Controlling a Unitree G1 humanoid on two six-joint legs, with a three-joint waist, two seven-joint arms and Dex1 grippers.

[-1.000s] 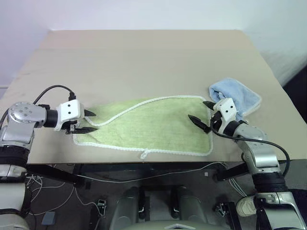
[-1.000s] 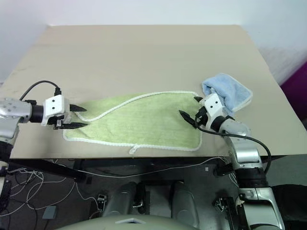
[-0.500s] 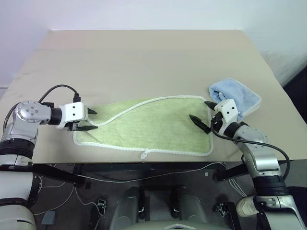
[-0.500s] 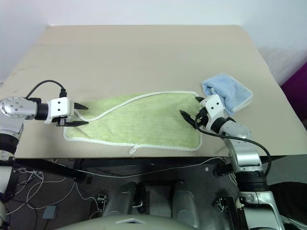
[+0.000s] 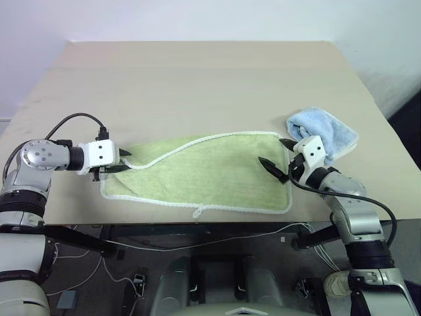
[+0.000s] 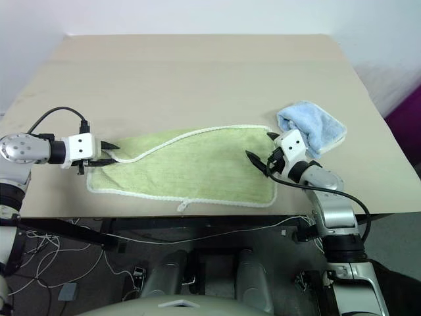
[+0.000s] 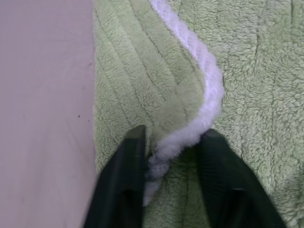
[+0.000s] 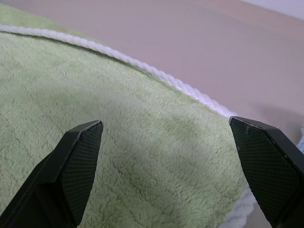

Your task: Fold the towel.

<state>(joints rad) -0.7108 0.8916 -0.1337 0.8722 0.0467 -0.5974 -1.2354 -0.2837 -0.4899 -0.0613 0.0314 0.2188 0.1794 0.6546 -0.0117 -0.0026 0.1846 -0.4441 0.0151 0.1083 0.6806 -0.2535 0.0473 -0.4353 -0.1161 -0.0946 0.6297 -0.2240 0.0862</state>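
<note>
The light yellow-green towel [image 5: 210, 171] lies spread near the table's front edge, its far left corner folded over so the white edging runs in a curve across it. A small white loop tag [image 5: 197, 212] hangs at its front hem. My left gripper [image 5: 123, 163] sits at the towel's left end. In the left wrist view its fingers [image 7: 128, 161] are closing around a raised fold of cloth and white edging [image 7: 209, 90]. My right gripper [image 5: 272, 151] hovers open over the towel's right end, and both fingertips straddle green cloth [image 8: 118, 142] without touching it.
A smaller light blue towel [image 5: 325, 131] lies bunched just right of the green one, behind my right gripper. The beige table [image 5: 197, 79] stretches bare toward the back. Its front edge runs just below the towel's hem.
My left gripper's fingers are drawing together around the towel's left edging. The right arm has not moved.
</note>
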